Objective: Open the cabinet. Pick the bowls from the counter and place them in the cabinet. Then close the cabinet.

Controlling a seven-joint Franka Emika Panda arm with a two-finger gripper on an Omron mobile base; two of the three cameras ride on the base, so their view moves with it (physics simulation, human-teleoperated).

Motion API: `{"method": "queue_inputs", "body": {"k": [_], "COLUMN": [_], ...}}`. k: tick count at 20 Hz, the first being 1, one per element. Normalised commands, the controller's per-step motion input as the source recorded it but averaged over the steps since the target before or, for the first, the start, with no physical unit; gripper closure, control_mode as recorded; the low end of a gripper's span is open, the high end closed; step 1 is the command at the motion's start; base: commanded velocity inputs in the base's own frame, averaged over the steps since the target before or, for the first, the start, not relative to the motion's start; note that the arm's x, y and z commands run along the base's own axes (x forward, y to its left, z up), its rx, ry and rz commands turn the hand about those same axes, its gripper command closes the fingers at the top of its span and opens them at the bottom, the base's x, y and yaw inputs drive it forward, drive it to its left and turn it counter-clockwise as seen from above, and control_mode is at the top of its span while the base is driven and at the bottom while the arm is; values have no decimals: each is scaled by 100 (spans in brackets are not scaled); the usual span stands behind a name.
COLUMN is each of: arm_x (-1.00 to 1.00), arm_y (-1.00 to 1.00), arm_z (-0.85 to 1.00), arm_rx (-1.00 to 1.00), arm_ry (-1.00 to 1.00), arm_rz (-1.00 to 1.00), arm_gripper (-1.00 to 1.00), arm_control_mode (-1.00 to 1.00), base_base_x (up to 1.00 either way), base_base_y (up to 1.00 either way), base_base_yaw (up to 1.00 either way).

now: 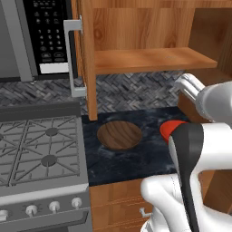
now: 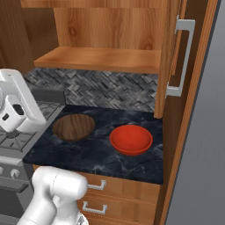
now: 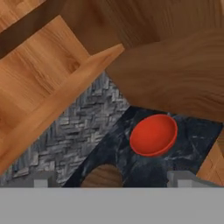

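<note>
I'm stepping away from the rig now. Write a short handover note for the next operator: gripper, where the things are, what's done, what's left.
Gripper: open, holding nothing, up in the air above the counter, looking down at the bowls.
Cabinet: both doors swung open; the shelf is bare.
Wooden bowl: on the counter, on the side near the stove.
Red bowl: on the counter beside it, apart from it, toward the right door.
Done: cabinet opened.
Left: lift each bowl onto the shelf, then shut both doors.
</note>
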Motion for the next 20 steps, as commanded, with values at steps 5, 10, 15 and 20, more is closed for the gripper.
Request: {"method": "queue_inputs", "body": {"k": [5,10,15,20], "arm_x": [0,0,0,0], "arm_y": [-2,-9,-9,-5], "arm_z": [-1,-3,-7,-13], "arm_rx": [25,28,11,4], "arm_ry": [1,-5,-6,-1], "arm_rz": [-17,-3,0,0], "arm_gripper": [-100,-100,-100,-100], "arm_control_mode": [-100,-100,-100,-100], "base_base_x": [0,0,0,0], "base_base_y": [0,0,0,0], "base_base_yaw": [0,0,0,0]}}
